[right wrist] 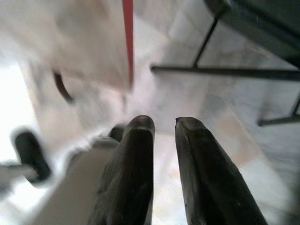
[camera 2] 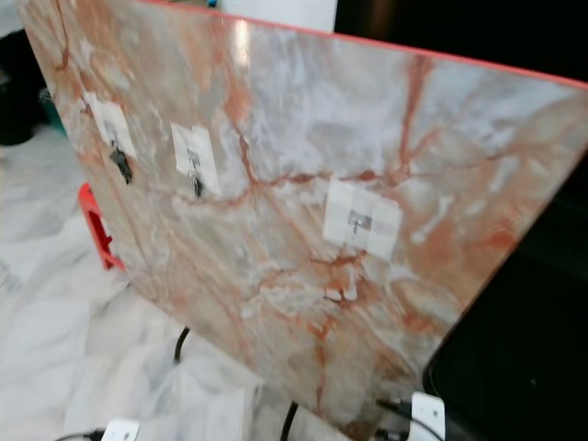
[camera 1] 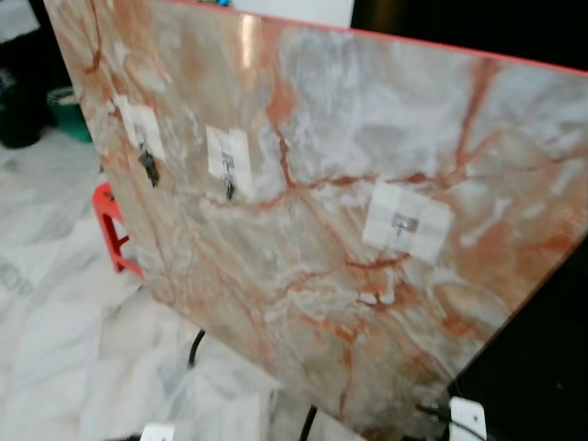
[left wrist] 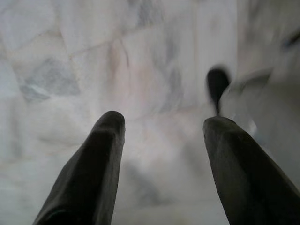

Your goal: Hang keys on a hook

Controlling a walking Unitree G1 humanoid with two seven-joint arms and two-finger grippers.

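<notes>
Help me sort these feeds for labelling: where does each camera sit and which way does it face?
Left eye view: on the head, facing a marble board with three hooks; a key hangs on the left one.
Right eye view: same head, same board and key.
Left wrist view: on the left wrist, facing the floor; left gripper, jaws apart.
Right wrist view: on the right wrist, facing floor; right gripper, jaws slightly apart.

A large marble-patterned board (camera 1: 349,184), veined in orange and grey with a thin red edge, stands tilted across the room, a bright glare of light near its top edge. The floor (camera 1: 55,340) is pale white-grey marble tile. A red stool (camera 1: 112,230) peeks out past the board's left edge, a green bin (camera 1: 69,110) sits farther back, and dark furniture (camera 1: 542,367) fills the lower right corner.
</notes>
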